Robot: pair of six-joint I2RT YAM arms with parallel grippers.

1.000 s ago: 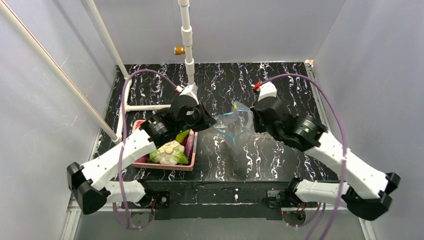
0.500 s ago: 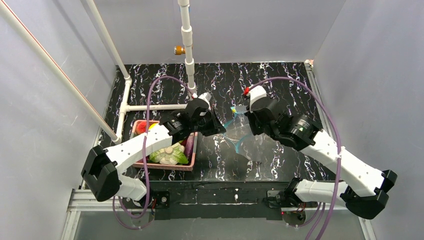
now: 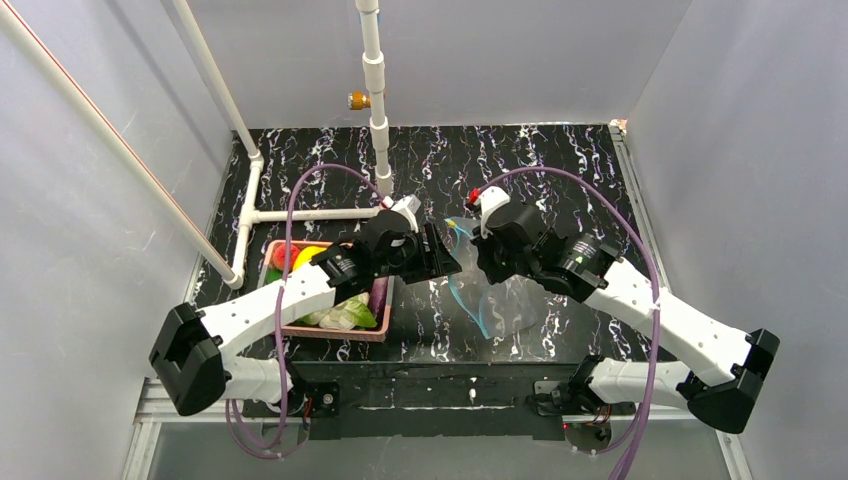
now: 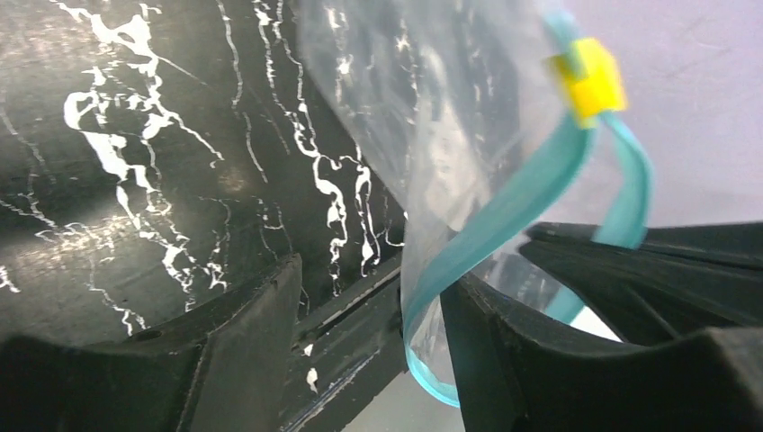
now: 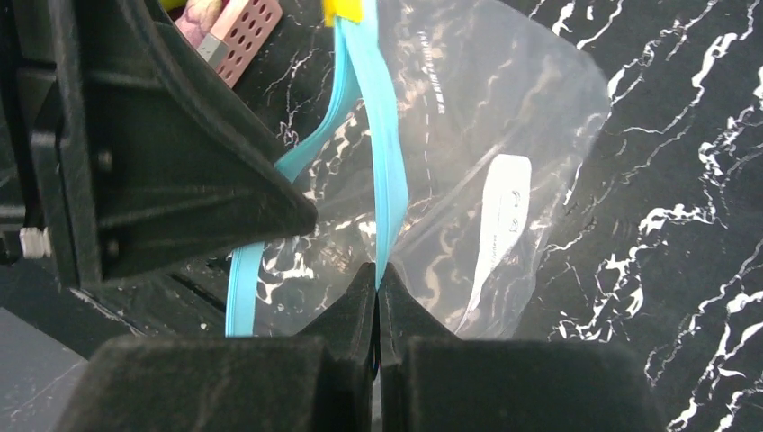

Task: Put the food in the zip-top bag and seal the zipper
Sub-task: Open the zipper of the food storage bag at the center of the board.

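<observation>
The clear zip-top bag (image 3: 497, 305) hangs over the table's middle. My right gripper (image 5: 378, 273) is shut on one lip of its teal zipper (image 5: 389, 171). A yellow slider (image 4: 591, 79) sits at the strip's end. My left gripper (image 4: 369, 281) faces the right one, open, with the other teal lip (image 4: 504, 216) running between its fingers close to the right finger (image 4: 504, 360). From above, the left gripper (image 3: 447, 256) and the right gripper (image 3: 476, 260) nearly meet at the bag's mouth. The food (image 3: 345, 314) lies in the pink basket (image 3: 335, 330): a leafy head, a purple piece (image 3: 380, 294), a yellow piece (image 3: 308, 254).
White pipes (image 3: 378, 130) stand at the back and left of the black marbled table (image 3: 560, 170). Grey walls close in on three sides. The left arm (image 3: 290, 295) crosses over the basket. A white label (image 5: 504, 207) shows on the bag.
My left gripper has moved slightly right and frontward at the bag's mouth and has opened. The right gripper has shifted left with the bag, which now hangs nearer the front.
</observation>
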